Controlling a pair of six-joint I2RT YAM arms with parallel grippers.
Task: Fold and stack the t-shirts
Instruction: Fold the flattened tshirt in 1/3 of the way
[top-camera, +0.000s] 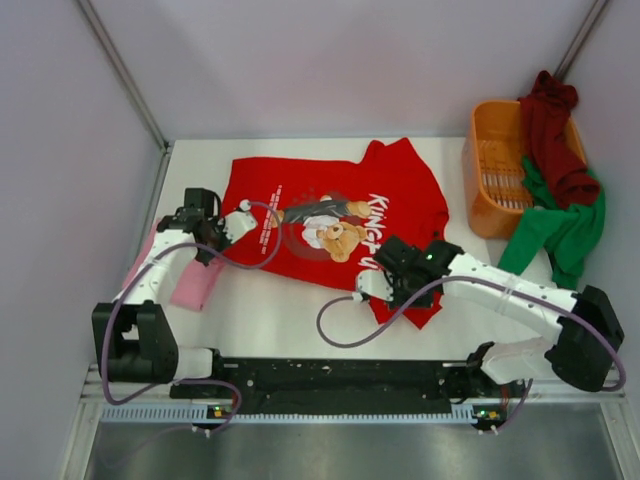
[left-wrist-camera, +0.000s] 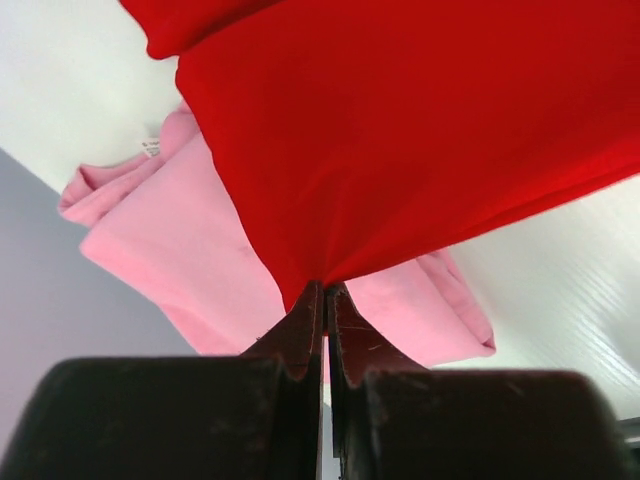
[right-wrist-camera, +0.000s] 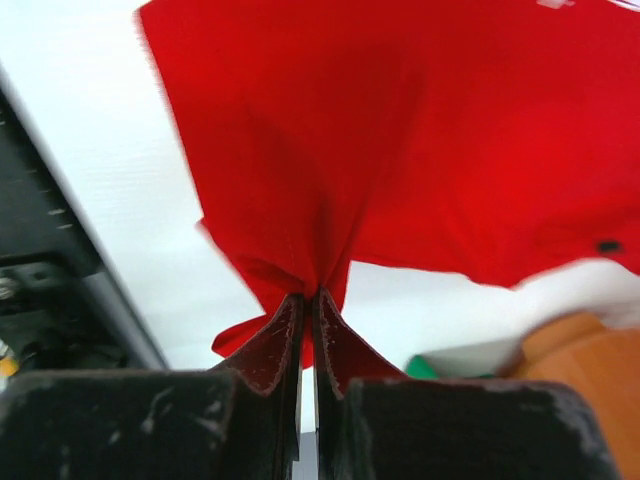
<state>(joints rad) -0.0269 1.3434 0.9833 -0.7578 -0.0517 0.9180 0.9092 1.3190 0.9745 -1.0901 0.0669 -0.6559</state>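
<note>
At the far left of the bench, a folded pink t-shirt lies close to the edge. Just right of it, we see the left tool clamped together on a thin pinch of the bright red t-shirt, at that shirt's left side. The wrist view shows red cloth fanning out from the closed tips and hanging directly over the pink one. We judge this the first risk: if the left arm pulls low or sideways, the red cloth could drag the pink shirt, undo its fold or nudge it toward the bench edge. The red shirt lies spread across the middle, chest graphic facing up. At its lower right corner the right tool is likewise closed tight on a bunched bit of hem. Both grips hold very little cloth, so a quick or uneven lift could let a corner slip free, and arms moving at different rates could leave the fold skewed or creased. The right arm's own purple cable loops in the air just beside that right corner and might catch the hem. At the far right, well apart, a maroon t-shirt and a green t-shirt drape over an orange basket.
</note>
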